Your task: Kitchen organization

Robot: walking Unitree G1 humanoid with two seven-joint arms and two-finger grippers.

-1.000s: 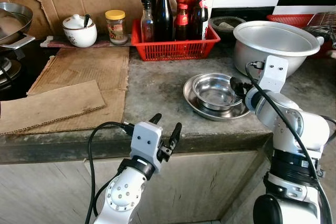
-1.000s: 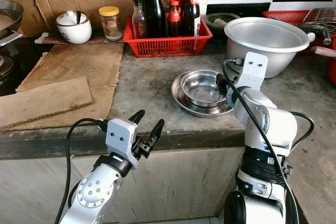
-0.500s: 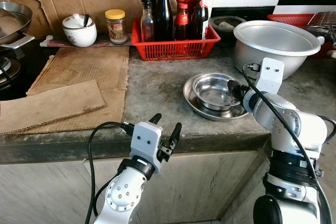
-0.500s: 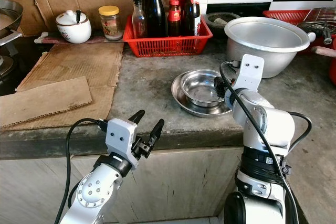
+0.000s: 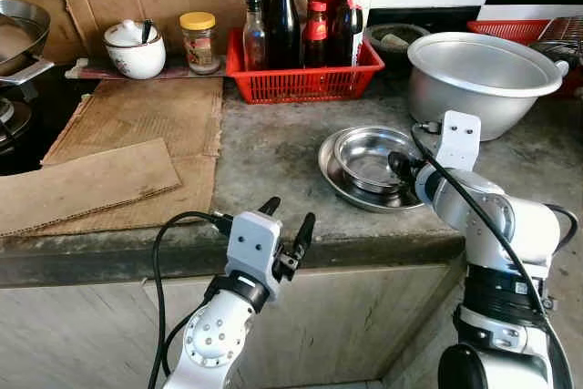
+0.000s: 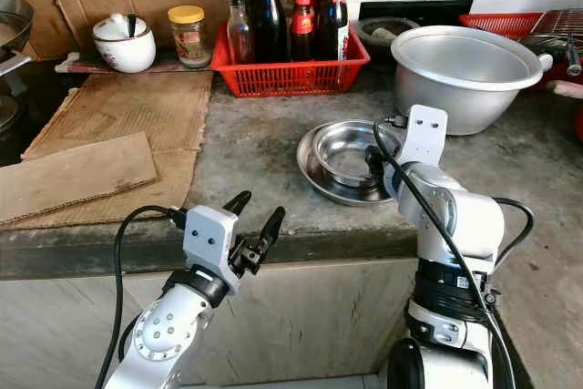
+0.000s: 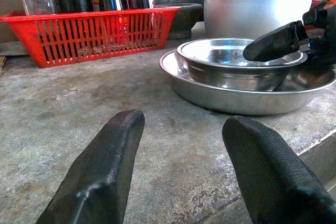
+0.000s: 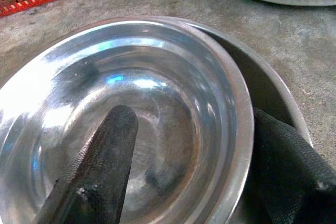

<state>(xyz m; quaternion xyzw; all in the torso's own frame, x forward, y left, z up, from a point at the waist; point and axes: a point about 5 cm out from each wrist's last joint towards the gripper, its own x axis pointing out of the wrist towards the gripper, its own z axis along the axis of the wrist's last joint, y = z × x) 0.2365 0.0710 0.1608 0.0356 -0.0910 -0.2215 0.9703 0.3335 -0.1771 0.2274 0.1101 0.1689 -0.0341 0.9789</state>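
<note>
Two steel dishes sit nested on the rough grey counter (image 5: 264, 148): a shallow plate (image 5: 339, 179) holding a smaller shiny bowl (image 5: 364, 157), in front of a big matte aluminium pot (image 5: 478, 70). Bottle labels in the red slatted basket (image 5: 301, 84) are too small to read. Bent at the elbow, the right gripper (image 8: 194, 161) straddles the bowl's rim, fingers apart, one inside. At the counter edge, the left gripper (image 5: 287, 225) hovers spread wide.

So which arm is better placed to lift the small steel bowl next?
Right. The right gripper already straddles the bowl's rim, one finger inside and one outside. The left gripper hovers open at the counter edge.
</note>
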